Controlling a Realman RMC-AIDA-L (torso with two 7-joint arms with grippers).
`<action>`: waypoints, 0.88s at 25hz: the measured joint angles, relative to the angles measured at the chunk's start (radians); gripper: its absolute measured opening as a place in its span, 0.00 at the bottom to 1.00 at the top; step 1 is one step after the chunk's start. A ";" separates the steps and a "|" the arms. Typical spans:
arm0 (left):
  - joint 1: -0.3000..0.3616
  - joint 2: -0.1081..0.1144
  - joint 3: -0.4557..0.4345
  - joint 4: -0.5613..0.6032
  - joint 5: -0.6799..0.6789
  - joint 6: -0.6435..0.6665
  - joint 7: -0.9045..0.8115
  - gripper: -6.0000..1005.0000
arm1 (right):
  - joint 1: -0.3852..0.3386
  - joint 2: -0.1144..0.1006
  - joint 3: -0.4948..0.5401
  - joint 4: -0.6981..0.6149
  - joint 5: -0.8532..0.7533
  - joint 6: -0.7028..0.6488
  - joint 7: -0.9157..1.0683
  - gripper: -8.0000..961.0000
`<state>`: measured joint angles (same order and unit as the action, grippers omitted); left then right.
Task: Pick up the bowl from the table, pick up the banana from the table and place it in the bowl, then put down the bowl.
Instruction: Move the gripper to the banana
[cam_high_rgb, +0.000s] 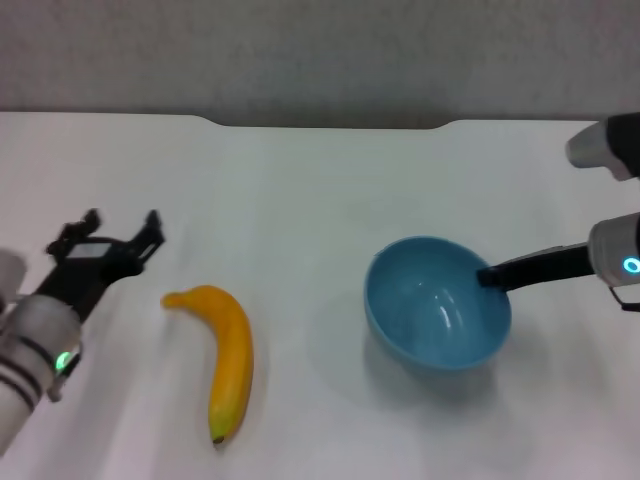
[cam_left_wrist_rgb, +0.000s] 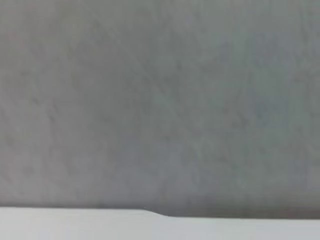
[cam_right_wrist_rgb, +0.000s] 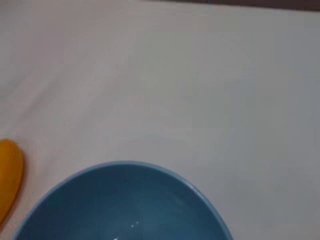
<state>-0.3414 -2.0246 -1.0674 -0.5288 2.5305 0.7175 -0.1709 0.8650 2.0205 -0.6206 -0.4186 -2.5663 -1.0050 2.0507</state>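
The round, glossy light-blue bowl (cam_high_rgb: 438, 303) sits on the right half of the large, flat white table (cam_high_rgb: 320, 190), tilted slightly, with the right gripper (cam_high_rgb: 490, 277) at its rim on the robot's right side. A dark finger (cam_high_rgb: 530, 268) reaches over the rim, so the jaws appear closed on the bowl's wall. The curved yellow-orange banana (cam_high_rgb: 228, 358) lies well apart on the left half, stem toward the far side. The left gripper (cam_high_rgb: 122, 232) hovers just beside the stem end, its fingers spread and holding nothing. The bowl looks light, stiff and slick, so a firm pinch on the rim suits it. The banana is probably soft-skinned and best taken gently across its thick middle.
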 joint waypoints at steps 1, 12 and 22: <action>0.001 0.005 -0.003 -0.051 0.000 -0.061 0.007 0.84 | -0.012 0.000 0.000 -0.017 0.007 -0.006 0.000 0.05; 0.040 0.011 -0.141 -0.479 -0.001 -0.691 0.206 0.85 | -0.077 0.001 -0.027 -0.105 0.071 -0.028 0.005 0.05; 0.015 -0.004 -0.271 -0.638 0.000 -1.157 0.264 0.85 | -0.101 0.000 -0.068 -0.162 0.084 -0.028 0.039 0.05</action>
<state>-0.3259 -2.0285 -1.3380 -1.1665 2.5306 -0.4395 0.0933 0.7642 2.0207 -0.6889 -0.5801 -2.4827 -1.0335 2.0894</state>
